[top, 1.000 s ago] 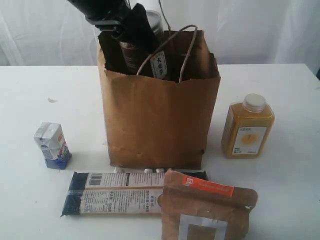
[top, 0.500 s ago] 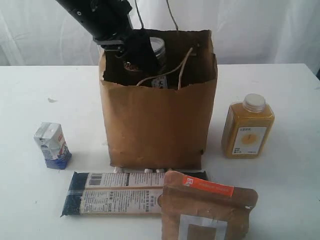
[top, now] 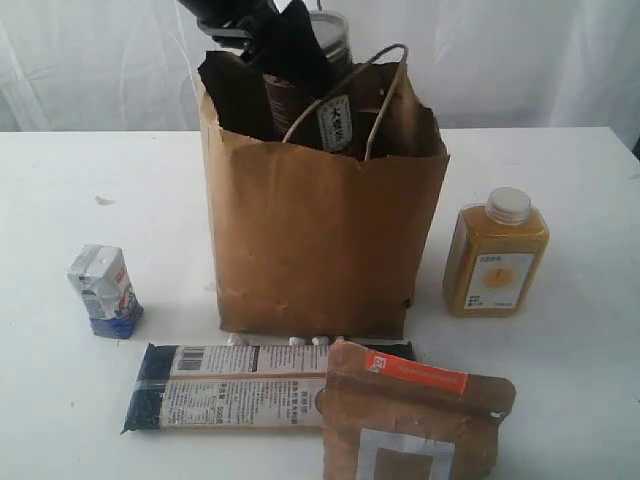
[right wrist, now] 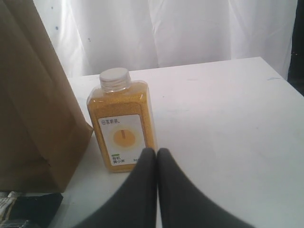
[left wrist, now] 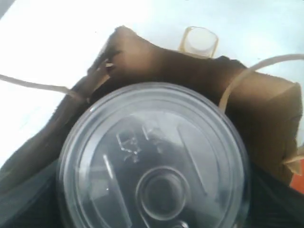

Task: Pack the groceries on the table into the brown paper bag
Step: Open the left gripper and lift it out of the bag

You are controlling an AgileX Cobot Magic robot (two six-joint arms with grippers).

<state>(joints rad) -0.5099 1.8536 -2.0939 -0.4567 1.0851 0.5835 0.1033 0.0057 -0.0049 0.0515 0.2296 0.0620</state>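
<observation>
A dark cylindrical jar with a clear plastic lid [top: 336,40] sits in the mouth of the tall brown kraft paper bag [top: 320,240]. Its lid shows above the bag's ragged top edge. The black left gripper [top: 300,70] clamps the jar from the sides, its jaws spread wide around the body.

Half a second ago the jar was lower, with its lid about level with the rim. Now it stands higher again. The bag's near twisted-cord handle [top: 385,60] has sprung upright and the bag's right wall has bulged outward. The jar probably snagged on the paper or the handle, so it is not yet packed.

On the wide white table [top: 60,180] around the bag, four groceries wait:
- a small white-blue carton [top: 103,290] to the left
- a square bottle of yellow grain with a white cap [top: 496,255] to the right
- a long dark-blue packet [top: 225,385] lying in front
- a brown pouch with an orange strip [top: 410,415] overlapping the packet's right end

The right gripper [right wrist: 156,164], fingers pressed together and holding nothing, points at the bottle from nearby. No gold-lidded jar is visible.
</observation>
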